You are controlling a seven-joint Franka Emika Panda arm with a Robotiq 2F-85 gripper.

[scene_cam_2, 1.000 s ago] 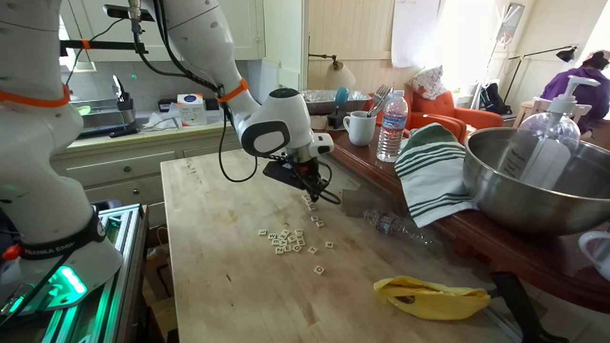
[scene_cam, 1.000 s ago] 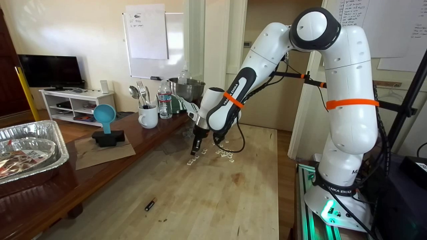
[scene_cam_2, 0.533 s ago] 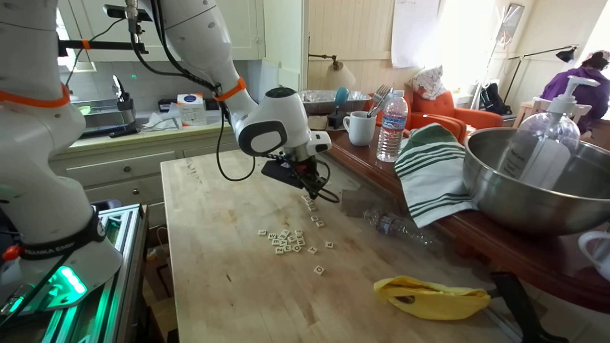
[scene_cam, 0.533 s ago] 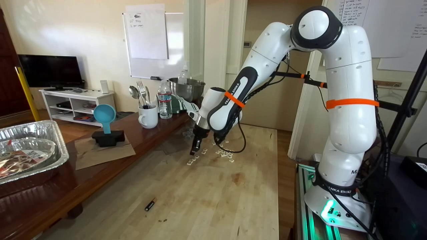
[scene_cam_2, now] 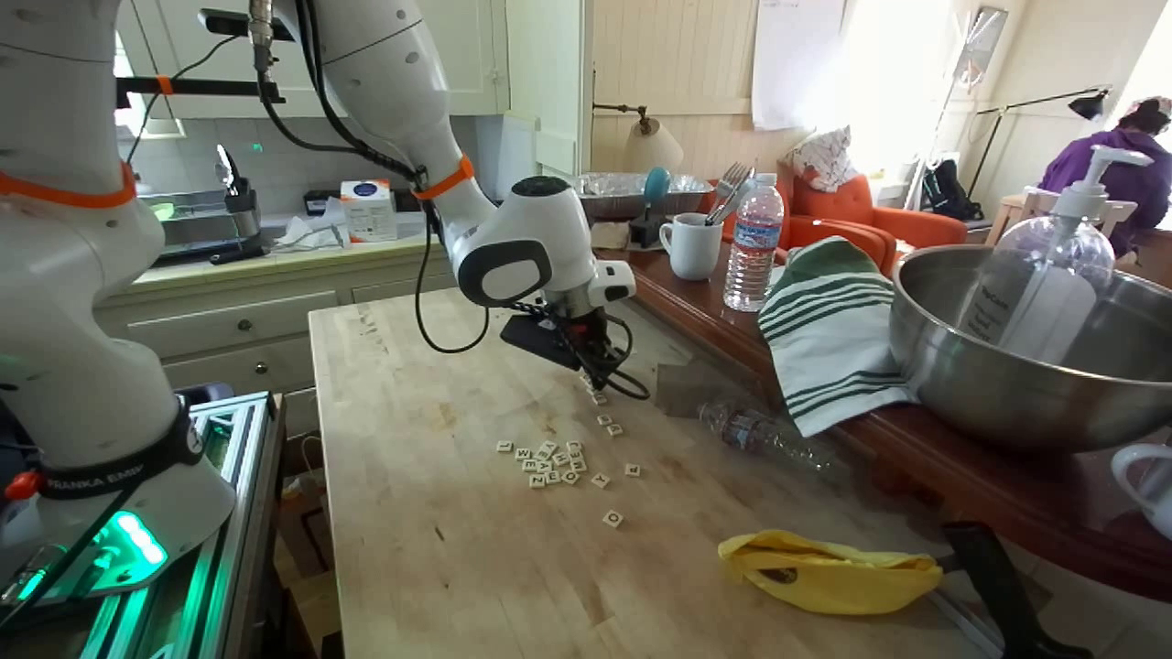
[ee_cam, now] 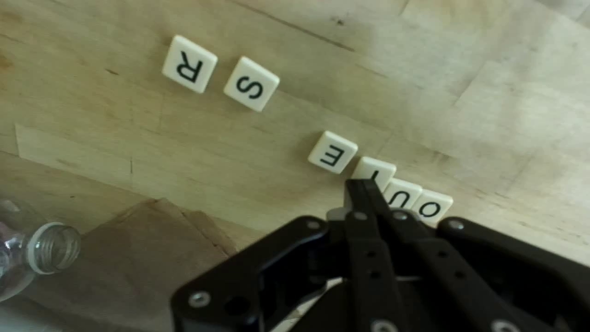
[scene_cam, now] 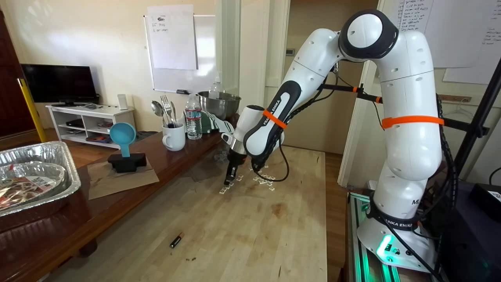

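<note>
The wooden table (scene_cam_2: pixel 439 549) looks hard, so if the arm (scene_cam: pixel 366 33) dips too far, its far end could jam against the wood. A sideways swing might ruck up the brown paper (ee_cam: pixel 152 258), or set rolling the clear bottle (ee_cam: pixel 50 251), which lies on its side with its open neck toward the paper. The gripper (ee_cam: pixel 362 185) hangs low over the table with its fingers clenched together and nothing seen between them; lowered like that it could push but not pinch, and its narrow tip would probably twist a small piece rather than slide it straight. The smallest things lie face up on the table in a slanting row: the R tile (ee_cam: pixel 190 63) and the S tile (ee_cam: pixel 252 84) near each other, then after a wider gap the E tile (ee_cam: pixel 333 152), and just beside it the half-hidden tile (ee_cam: pixel 374 167), the U tile (ee_cam: pixel 402 193) and the O tile (ee_cam: pixel 432 206). Those last two look to be touching, so a bump to either would likely shift both. In the wrist view the fingertips cover part of the half-hidden tile, and whether they touch it cannot be told; a misjudged height there could shove it into the U tile or knock the E tile askew.
</note>
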